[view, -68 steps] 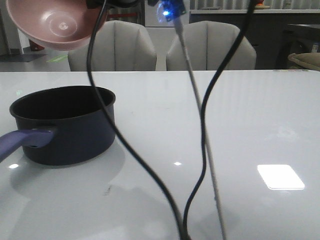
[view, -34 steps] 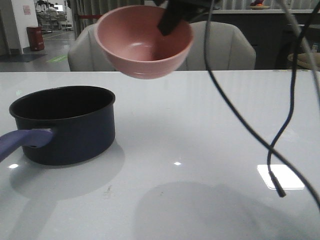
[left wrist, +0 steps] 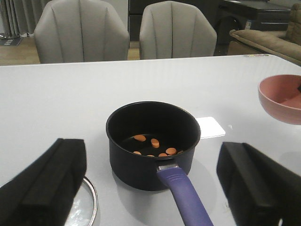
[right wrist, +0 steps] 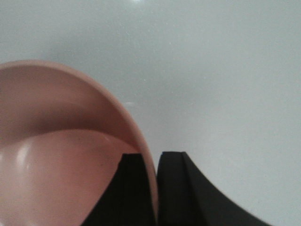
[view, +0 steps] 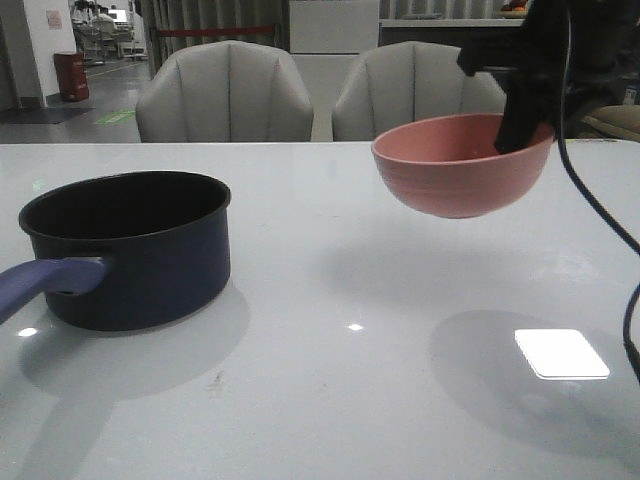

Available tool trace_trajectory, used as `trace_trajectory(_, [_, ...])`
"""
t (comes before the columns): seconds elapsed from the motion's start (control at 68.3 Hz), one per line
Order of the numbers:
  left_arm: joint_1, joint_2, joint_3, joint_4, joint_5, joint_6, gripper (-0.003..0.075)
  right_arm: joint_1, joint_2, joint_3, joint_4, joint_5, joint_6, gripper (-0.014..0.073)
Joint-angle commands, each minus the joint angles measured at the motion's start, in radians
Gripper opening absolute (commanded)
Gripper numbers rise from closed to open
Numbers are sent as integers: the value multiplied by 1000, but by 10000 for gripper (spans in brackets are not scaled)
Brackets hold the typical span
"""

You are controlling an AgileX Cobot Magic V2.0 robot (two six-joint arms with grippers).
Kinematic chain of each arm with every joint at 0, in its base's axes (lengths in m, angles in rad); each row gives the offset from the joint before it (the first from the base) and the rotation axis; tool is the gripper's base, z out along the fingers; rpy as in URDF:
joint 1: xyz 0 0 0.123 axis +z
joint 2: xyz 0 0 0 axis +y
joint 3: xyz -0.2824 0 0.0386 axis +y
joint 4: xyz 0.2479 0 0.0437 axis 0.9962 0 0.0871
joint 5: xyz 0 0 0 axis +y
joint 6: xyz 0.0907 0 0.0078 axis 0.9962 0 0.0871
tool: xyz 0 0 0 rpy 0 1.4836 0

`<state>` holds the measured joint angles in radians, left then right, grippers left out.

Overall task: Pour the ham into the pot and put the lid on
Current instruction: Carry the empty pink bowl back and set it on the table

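Observation:
The dark navy pot (view: 125, 250) stands at the table's left, its purple-blue handle (left wrist: 184, 197) pointing to the front. The ham (left wrist: 153, 143), several orange bits, lies on the pot's black bottom. My right gripper (view: 518, 122) is shut on the rim of the pink bowl (view: 460, 165) and holds it upright above the right half of the table. In the right wrist view one finger is inside and one outside the rim (right wrist: 154, 162), and the bowl (right wrist: 56, 165) looks empty. My left gripper (left wrist: 153, 157) is open, in front of the pot. Only the steel-rimmed edge of the lid (left wrist: 89, 202) shows beside the pot.
Two grey chairs (view: 225, 90) stand behind the white table (view: 330, 400). A black cable (view: 630, 330) hangs at the right edge. A bright light patch (view: 560, 353) lies on the table at front right. The bowl also shows in the left wrist view (left wrist: 282, 96).
My right gripper has carried the pink bowl from high over the pot to the right and down, turning it back upright. The hanging cables have swung off to the right.

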<state>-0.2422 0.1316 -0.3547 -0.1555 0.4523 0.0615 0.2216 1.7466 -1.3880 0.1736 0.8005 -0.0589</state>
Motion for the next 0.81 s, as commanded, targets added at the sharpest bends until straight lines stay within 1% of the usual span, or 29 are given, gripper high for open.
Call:
trace_trajectory(0.0, [-5, 10, -28, -10, -79, 2, 606, -23, -10, -1, 55, -58, 3, 133])
trace_trajectory(0.234, [-5, 10, -28, -10, -79, 2, 606, -23, 91, 7, 74, -82, 3, 143])
trace_trajectory(0.351, [-5, 10, -28, -10, -79, 2, 606, -21, 117, 6, 75, -89, 1, 213])
trace_trajectory(0.366, [-5, 10, -28, -10, -79, 2, 606, -21, 124, 6, 74, -91, 1, 239])
trace_trajectory(0.381, [-5, 10, -28, -10, -79, 2, 606, -21, 125, 6, 74, -91, 1, 239])
trace_trajectory(0.395, [-5, 10, -28, -10, -79, 2, 606, -21, 128, 6, 74, -94, 1, 267])
trace_trajectory(0.454, [-5, 10, -28, -10, -79, 2, 606, -21, 133, 6, 74, -96, 1, 328])
trace_trajectory(0.469, [-5, 10, -28, -10, -79, 2, 606, -21, 134, 6, 74, -96, 1, 328])
trace_trajectory(0.483, [-5, 10, -28, -10, -79, 2, 606, -21, 134, 6, 73, -97, 1, 358])
trace_trajectory(0.571, [-5, 10, -28, -10, -79, 2, 606, -21, 128, -4, 63, -98, -3, 423])
trace_trajectory(0.63, [-5, 10, -28, -10, -79, 2, 606, -21, 113, -7, 47, -95, -19, 442])
trace_trajectory(0.791, [-5, 10, -28, -10, -79, 2, 606, -21, 16, 5, 12, -92, -60, 441])
